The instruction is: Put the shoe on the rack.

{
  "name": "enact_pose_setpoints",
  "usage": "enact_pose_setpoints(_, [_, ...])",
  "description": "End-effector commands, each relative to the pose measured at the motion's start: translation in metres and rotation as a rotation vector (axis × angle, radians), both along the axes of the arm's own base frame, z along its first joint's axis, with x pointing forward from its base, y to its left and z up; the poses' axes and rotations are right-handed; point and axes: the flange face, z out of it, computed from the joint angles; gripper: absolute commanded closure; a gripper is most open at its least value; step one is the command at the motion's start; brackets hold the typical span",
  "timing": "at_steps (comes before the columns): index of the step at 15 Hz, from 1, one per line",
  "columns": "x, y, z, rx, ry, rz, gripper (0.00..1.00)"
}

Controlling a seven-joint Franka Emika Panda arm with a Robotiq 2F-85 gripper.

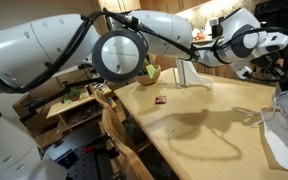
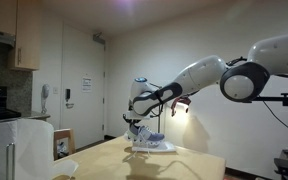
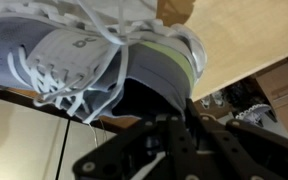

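The shoe [image 3: 74, 55] is light grey-lavender with white laces and a thick white sole. It fills the top of the wrist view. In the second exterior view it is at the far end of the wooden table [image 1: 199, 120], over a white sheet [image 1: 282, 152], and it also shows low under the arm [image 2: 150, 142]. My gripper [image 3: 169, 112] is shut on the shoe's heel collar, coming from above [image 2: 137, 118]. I cannot tell whether the sole touches the table. A low wooden shelf unit [image 1: 76, 105] beside the table may be the rack.
On the table are a bowl with something green [image 1: 150, 72], a white upright object [image 1: 187, 72] and a small dark item [image 1: 160, 100]. A wooden chair [image 1: 119, 135] stands at the table's side. A white paper roll [image 2: 24, 148] is in the foreground.
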Motion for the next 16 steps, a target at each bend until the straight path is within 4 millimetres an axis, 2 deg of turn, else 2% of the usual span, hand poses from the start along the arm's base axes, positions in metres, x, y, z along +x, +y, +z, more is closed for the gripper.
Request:
enact_pose_setpoints(1, [0.004, -0.002, 0.013, -0.023, -0.14, -0.019, 0.97])
enact_pose_setpoints(4, [0.004, -0.008, 0.017, -0.017, -0.239, -0.066, 0.97])
enact_pose_setpoints(7, [0.0, -0.023, 0.016, 0.057, -0.361, -0.219, 0.97])
enact_pose_setpoints(9, [-0.003, -0.031, 0.014, 0.052, -0.379, -0.27, 0.97])
enact_pose_setpoints(12, [-0.008, -0.023, -0.001, -0.048, -0.184, -0.202, 0.97])
enact_pose_setpoints(16, [-0.021, -0.005, -0.02, -0.174, -0.048, -0.182, 0.97])
